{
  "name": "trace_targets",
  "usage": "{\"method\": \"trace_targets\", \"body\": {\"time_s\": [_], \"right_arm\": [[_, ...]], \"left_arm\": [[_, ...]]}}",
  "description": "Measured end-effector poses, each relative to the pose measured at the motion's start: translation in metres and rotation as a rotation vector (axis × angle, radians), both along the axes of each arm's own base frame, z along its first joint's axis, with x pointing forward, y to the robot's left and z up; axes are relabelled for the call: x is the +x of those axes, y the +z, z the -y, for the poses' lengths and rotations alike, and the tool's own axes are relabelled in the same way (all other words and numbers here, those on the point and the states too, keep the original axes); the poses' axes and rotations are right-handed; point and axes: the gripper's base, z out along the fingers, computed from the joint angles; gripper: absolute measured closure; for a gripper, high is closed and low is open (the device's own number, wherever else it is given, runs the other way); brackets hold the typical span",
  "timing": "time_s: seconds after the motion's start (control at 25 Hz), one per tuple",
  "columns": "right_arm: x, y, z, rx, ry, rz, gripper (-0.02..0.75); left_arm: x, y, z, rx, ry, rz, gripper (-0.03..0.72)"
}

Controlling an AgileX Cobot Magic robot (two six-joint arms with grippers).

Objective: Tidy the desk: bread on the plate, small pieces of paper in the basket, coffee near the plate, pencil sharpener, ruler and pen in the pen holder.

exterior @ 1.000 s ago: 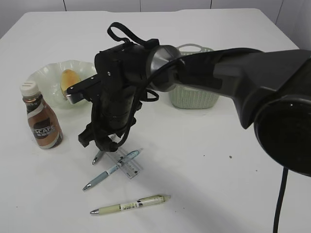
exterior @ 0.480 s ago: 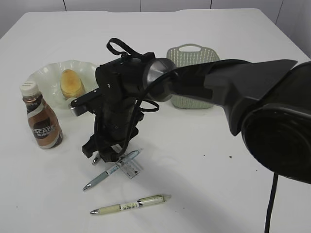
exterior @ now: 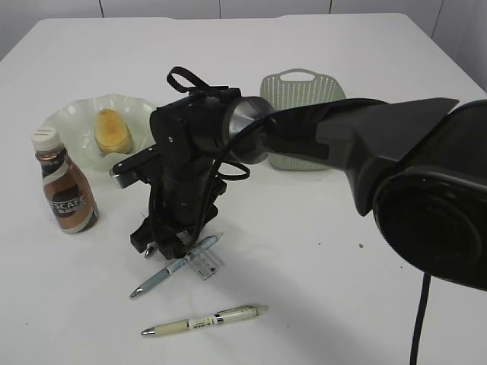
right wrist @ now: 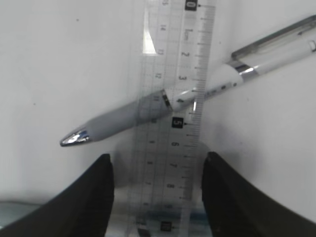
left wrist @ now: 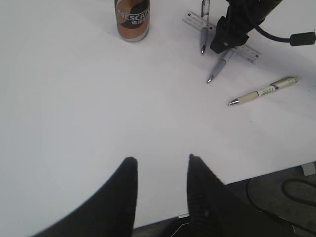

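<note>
Three pens (exterior: pixel 204 320), one ruler (right wrist: pixel 170 123), one coffee bottle (exterior: pixel 64 192), one bread (exterior: pixel 112 130)

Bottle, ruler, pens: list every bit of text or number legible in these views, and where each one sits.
"NESCAFE": on the coffee bottle label, clearest in the left wrist view; only partly readable in the exterior view.
"0", "2", "3", "5", "6", "7", "8" and "cm": scale on the clear ruler, right wrist view.
Beige pen: has a printed label, too small to read.
Grey pen: print too blurred to read.
</note>
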Motion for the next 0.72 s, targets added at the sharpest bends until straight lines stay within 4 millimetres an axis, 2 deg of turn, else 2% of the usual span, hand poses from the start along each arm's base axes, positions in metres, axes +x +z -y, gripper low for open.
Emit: {"method": "trace_targets", "body": {"time_s": [0.24,0.4,0.72], "right_arm": [[0.0,0.0,0.0,0.0,0.0,0.0,0.465],[0.0,0.0,0.0,-0.003,0.0,-0.003,0.473],[0.005,0.032,-0.004,0.001,0.016,0.012,0.476]], "left_arm": [[0.0,0.0,0.0,0.0,0.0,0.0,0.435],[0.0,0.0,0.0,0.0,0.0,0.0,0.435],[0.0,0.0,0.0,0.0,0.0,0.0,0.435]]}}
